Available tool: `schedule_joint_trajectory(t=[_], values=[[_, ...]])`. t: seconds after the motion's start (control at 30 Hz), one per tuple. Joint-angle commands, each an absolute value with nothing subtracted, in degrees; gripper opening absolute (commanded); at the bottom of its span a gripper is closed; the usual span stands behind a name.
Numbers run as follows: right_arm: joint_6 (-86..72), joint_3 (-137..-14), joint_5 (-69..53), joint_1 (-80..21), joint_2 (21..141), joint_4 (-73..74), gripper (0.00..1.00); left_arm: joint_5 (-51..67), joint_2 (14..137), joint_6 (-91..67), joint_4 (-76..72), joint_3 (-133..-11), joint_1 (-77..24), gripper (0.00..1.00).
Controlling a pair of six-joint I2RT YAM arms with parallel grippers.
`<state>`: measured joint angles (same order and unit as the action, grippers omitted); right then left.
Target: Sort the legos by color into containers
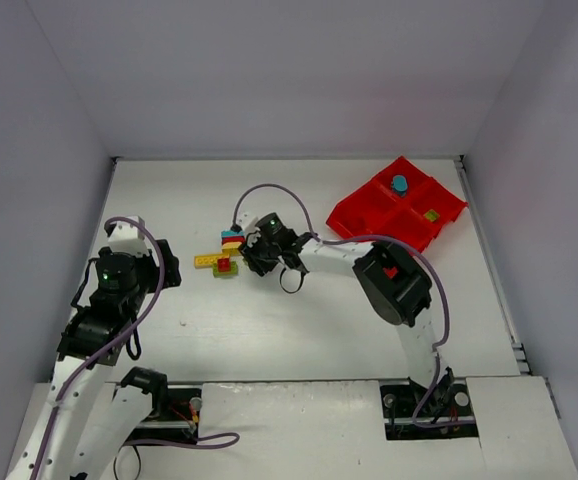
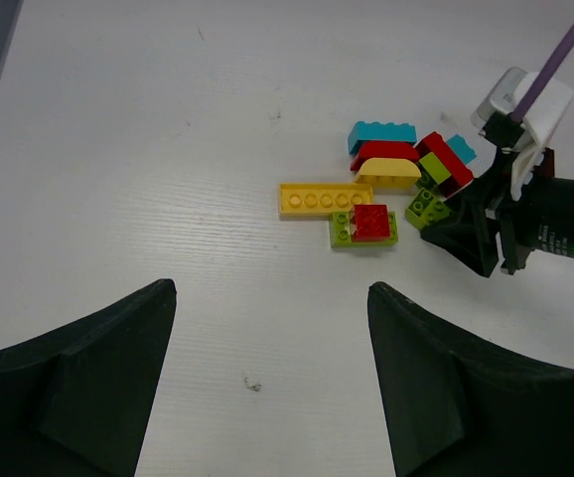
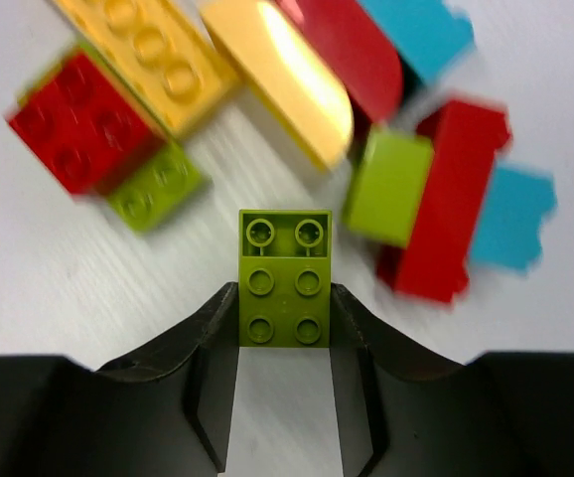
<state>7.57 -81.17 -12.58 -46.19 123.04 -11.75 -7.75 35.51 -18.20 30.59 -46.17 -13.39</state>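
White tabletop (image 1: pixel 269 330) w/ plain pale walls (image 1: pixel 289 70) on three sides.

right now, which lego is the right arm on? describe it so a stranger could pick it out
Find the cluster of legos in the middle of the white table, left of the red tray. On the cluster's tray side, a lime green brick sits between the right arm's jaws. Unlike the other two lime pieces, it touches no red brick.
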Motion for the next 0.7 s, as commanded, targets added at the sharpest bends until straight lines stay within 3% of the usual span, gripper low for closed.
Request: schedule_joint_trajectory(t=[0.0,0.3,0.47,0.67], values=[[6.24,-76.30,-11.17,-43.25,112.45,-10.55,0.00,-7.82,36.04,-18.11,27.95,-48.08,-13.18,0.71],[2.38,-66.80,-0.21,-24.02,93.10,-8.62,0.00,-7.47,36.30,-18.19,27.86,-48.08,-13.10,0.71],[-5.00,-68.02,5.09,-8.57,91.49,-8.44,0.00,-7.56,37.00,-18.11,27.95,-48.25,-13.10,0.71],[-9.05,-71.72,8.52,-0.27,96.05,-8.00,0.01,-7.82,37.26,-18.19,28.12,-48.25,-13.10,0.71]])
